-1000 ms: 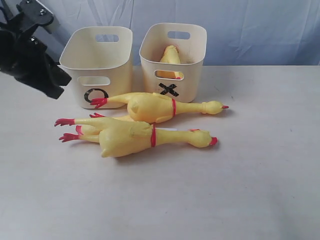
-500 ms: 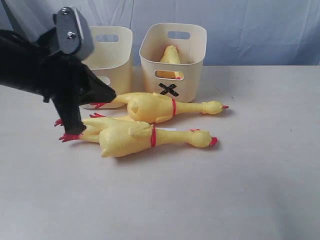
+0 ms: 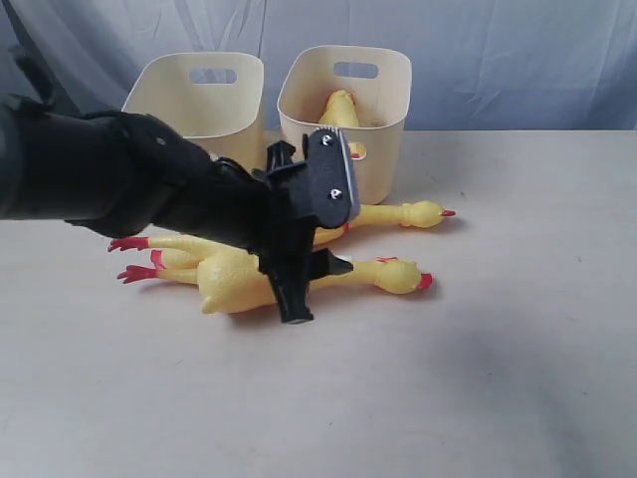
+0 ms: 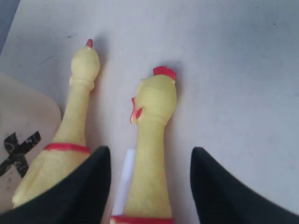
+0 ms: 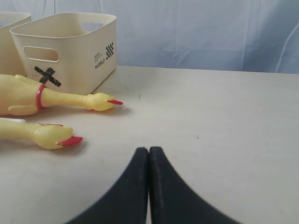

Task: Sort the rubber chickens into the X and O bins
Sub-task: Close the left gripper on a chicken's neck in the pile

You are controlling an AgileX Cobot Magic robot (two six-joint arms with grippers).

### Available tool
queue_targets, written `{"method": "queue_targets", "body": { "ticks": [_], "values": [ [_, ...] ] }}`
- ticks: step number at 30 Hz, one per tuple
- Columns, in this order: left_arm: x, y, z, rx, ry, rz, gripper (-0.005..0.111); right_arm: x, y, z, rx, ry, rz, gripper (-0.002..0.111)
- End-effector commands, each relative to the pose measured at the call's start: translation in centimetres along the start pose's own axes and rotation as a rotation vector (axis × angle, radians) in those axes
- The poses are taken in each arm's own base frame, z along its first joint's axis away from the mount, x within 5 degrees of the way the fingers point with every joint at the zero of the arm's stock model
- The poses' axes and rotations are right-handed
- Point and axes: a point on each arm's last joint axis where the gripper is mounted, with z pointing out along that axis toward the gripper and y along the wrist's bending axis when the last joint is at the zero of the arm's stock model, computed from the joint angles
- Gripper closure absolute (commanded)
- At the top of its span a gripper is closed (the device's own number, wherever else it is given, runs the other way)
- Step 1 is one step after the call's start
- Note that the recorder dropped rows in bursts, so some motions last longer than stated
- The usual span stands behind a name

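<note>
Two rubber chickens lie side by side before the bins, the front chicken (image 3: 398, 276) (image 4: 156, 100) (image 5: 46, 135) and the back chicken (image 3: 418, 213) (image 4: 79, 107) (image 5: 70, 99). The red feet of a third (image 3: 129, 242) poke out under them. A fourth chicken (image 3: 338, 108) stands in the X bin (image 3: 383, 75) (image 5: 70, 46) (image 4: 23, 116). The O bin (image 3: 199, 90) (image 5: 9, 28) is to its left, its mark hidden by my arm. My left gripper (image 3: 309, 284) (image 4: 150, 149) is open, its fingers either side of the front chicken's neck near the red band. My right gripper (image 5: 148, 150) is shut and empty, held over the table.
My left arm (image 3: 129, 189) stretches from the left across the chickens' bodies and the bin fronts. A white label (image 4: 125, 179) lies beside the front chicken's neck. A blue cloth backdrop (image 3: 498, 60) rises behind the bins.
My left arm has swung in from the far left and down over the chickens, now covering both bin marks. The chickens and bins have not moved.
</note>
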Motion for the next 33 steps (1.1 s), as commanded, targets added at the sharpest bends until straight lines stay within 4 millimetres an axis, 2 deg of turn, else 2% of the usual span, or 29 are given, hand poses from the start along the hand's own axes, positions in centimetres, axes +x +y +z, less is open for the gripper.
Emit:
{"method": "queue_targets", "body": {
  "ticks": [1,6,12,15,24,33],
  "values": [
    [-0.9,0.4,3.3,0.008,-0.017,-0.031,0.056,-0.2,0.0,-0.1,-0.003,-0.015,-0.003,0.109],
    [-1.1,0.4,6.8,0.041,-0.019,-0.021,0.056,-0.2,0.0,-0.1,-0.003,-0.015,-0.003,0.109],
    [-0.3,0.6,9.4,0.018,0.033,0.085,0.056,-0.2,0.0,-0.1,-0.003,-0.015,-0.003,0.109],
    [0.4,0.9,9.9,-0.037,0.071,0.083,0.056,-0.2,0.0,-0.1,-0.003,-0.015,-0.003,0.109],
    [2.1,0.2,11.6,-0.018,0.117,0.069,0.056,-0.2,0.0,-0.1,-0.003,-0.015,-0.003,0.109],
    [2.4,0.4,11.7,-0.043,0.133,0.072,0.056,-0.2,0.0,-0.1,-0.003,-0.015,-0.003,0.109]
  ]
}}
